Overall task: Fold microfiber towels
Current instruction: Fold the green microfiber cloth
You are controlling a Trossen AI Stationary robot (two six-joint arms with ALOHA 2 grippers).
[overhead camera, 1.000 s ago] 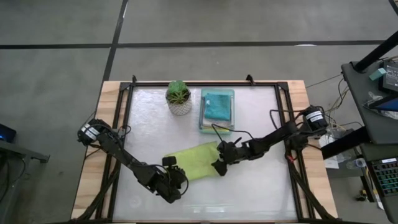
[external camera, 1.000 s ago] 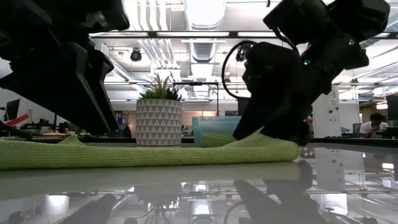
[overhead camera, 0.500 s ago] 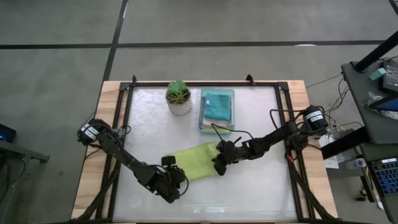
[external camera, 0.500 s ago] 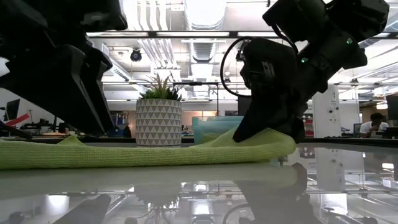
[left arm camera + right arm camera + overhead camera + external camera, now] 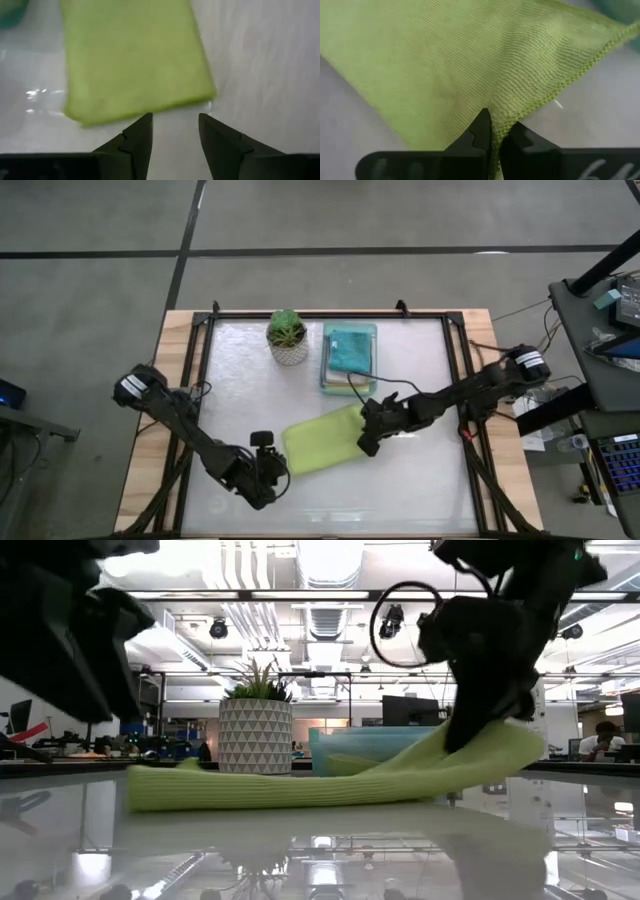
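Note:
A folded lime green towel (image 5: 322, 440) lies across the middle of the table. Its left part (image 5: 250, 790) rests on the tabletop and its right end (image 5: 500, 752) is raised. My right gripper (image 5: 366, 442) is shut on that right end. My left gripper (image 5: 268, 471) hovers just off the towel's left end, open and holding nothing; in the left wrist view its fingers (image 5: 175, 127) stand short of the towel's edge (image 5: 145, 107). A teal towel (image 5: 349, 350) lies folded in the mint tray (image 5: 349, 327). My right gripper pinches the lime towel's hemmed edge (image 5: 507, 114) at its right end between its two fingers (image 5: 481, 131). The cloth puckers there; one layer or several, I cannot tell. The fingers come from the table's right, slanting down. The held end is lifted and the rest trails down onto the table.
A small potted plant (image 5: 288, 336) stands at the far side, left of the tray. A black frame (image 5: 452, 380) borders the table. Bare tabletop lies near the front edge (image 5: 400, 490) and at the right.
My right gripper has risen and gone toward the table's right edge, lifting the towel's right end. The whole towel has slid to the right along the table. My left gripper, which was at the towel's left end, now stands clear of it.

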